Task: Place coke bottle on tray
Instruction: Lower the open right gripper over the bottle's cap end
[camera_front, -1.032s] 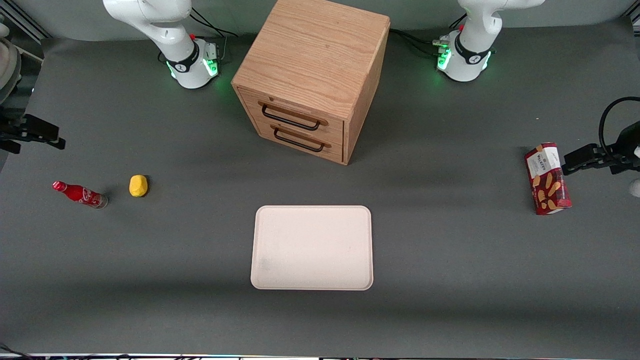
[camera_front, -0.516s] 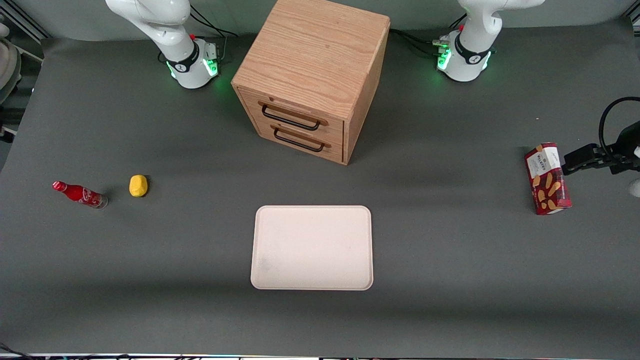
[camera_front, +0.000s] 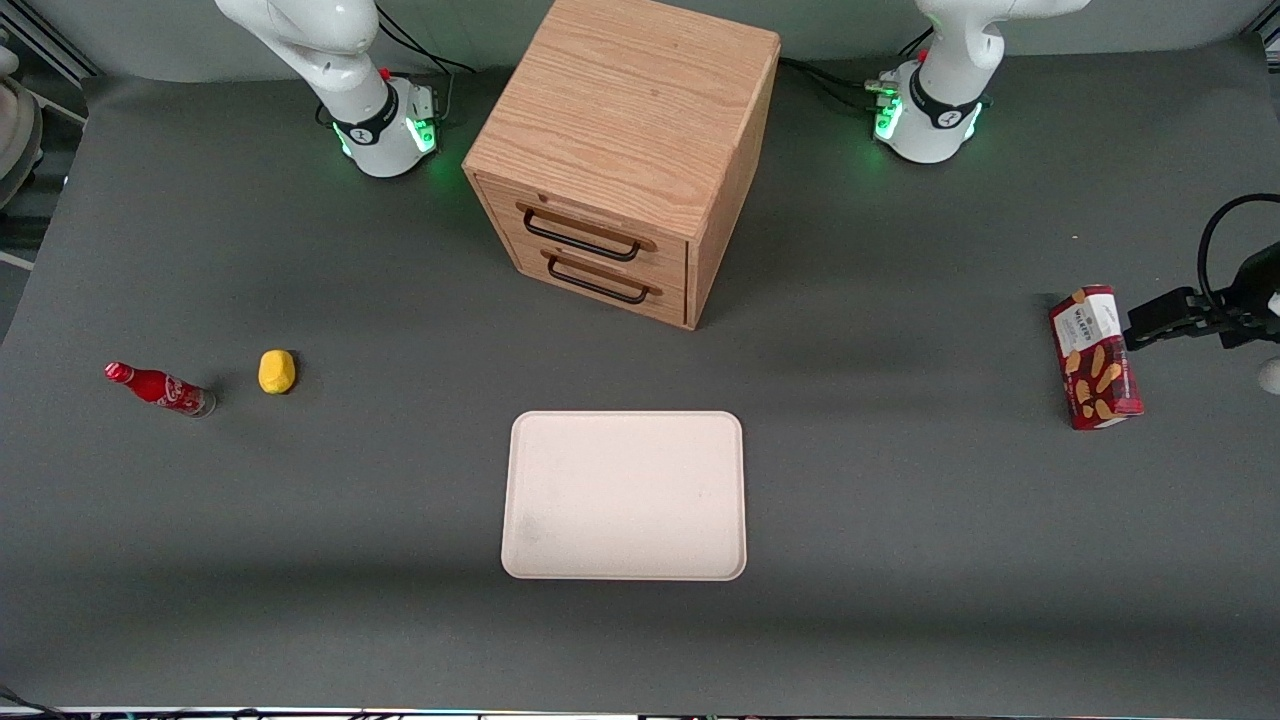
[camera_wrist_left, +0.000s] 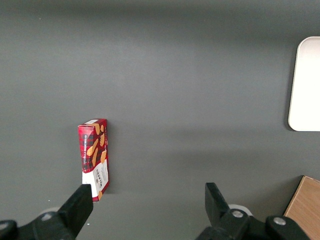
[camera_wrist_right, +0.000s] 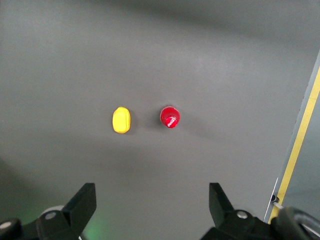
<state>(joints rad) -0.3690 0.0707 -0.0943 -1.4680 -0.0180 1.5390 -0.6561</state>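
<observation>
The coke bottle (camera_front: 160, 388) is small, red and red-capped, and stands on the grey table toward the working arm's end. The right wrist view shows it from above, cap up (camera_wrist_right: 170, 116). The cream-white tray (camera_front: 624, 495) lies flat and bare at the table's middle, in front of the drawer cabinet, nearer the front camera. My right gripper (camera_wrist_right: 152, 200) is open and empty, high above the table, with the bottle and a lemon well below it. The gripper is out of the front view.
A yellow lemon (camera_front: 277, 371) lies beside the bottle (camera_wrist_right: 121, 120). A wooden two-drawer cabinet (camera_front: 625, 150) stands farther from the front camera than the tray. A red snack box (camera_front: 1094, 357) lies toward the parked arm's end. A yellow-striped table edge (camera_wrist_right: 300, 135) runs near the bottle.
My right gripper, seen at the edge of the front view above the bottle a second ago, has moved out of that view. Bottle, lemon and tray have not moved.
</observation>
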